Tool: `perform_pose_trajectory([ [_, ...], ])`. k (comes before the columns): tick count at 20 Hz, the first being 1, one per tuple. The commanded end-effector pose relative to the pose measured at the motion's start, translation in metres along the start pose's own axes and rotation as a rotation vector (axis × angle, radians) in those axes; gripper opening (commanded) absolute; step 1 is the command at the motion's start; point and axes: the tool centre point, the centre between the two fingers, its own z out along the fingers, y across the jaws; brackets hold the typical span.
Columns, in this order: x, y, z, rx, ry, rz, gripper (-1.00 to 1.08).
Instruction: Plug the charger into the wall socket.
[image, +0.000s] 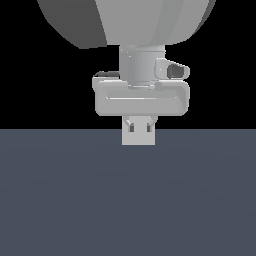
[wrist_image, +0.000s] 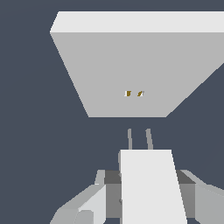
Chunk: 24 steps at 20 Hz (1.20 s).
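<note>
My gripper (image: 139, 127), seen from the exterior view, hangs below my wide pale hand body with both fingers drawn in against the charger (image: 138, 137), a small plain white-grey block held in the air, well clear of the dark blue-grey floor (image: 125, 200). The fingers clamp the block near its upper edge, which I judge leaves its forward face free for insertion. The wall socket does not appear in this view, and the background above the floor is plain black. In the wrist view, my gripper (wrist_image: 146, 188) shows as two grey fingers (wrist_image: 109, 192) flanking the charger (wrist_image: 151, 188), whose flat, matte, unmarked face runs away from the camera. Two thin grey prongs (wrist_image: 139, 139) project from its far end, parallel and close together. Beyond them, apart from the prong tips, stands the wall socket (wrist_image: 131, 70), a flat upright light-grey plate with a lighter top edge and sharp corners, smooth and featureless except for two tiny yellowish holes (wrist_image: 133, 93) at its centre. The prongs point toward these holes and sit roughly in line with them, which I judge to be the reason for this held pose: the block is carried level and square to the plate so that a straight advance could seat both prongs together. Insertion is not yet done; a gap remains between prongs and plate.
</note>
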Motion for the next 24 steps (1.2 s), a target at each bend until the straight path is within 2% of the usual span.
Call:
perform_pose_trajectory([
  [1,0.0,0.0,0.0,0.0,0.0,0.0,-1.0],
  [7,0.008,0.0,0.004,0.001,0.0,0.001,-1.0],
  [17,0.039,0.0,0.019,0.001,0.0,0.001,-1.0],
  [24,0.045,0.0,0.023,0.001,0.0,0.0,-1.0],
])
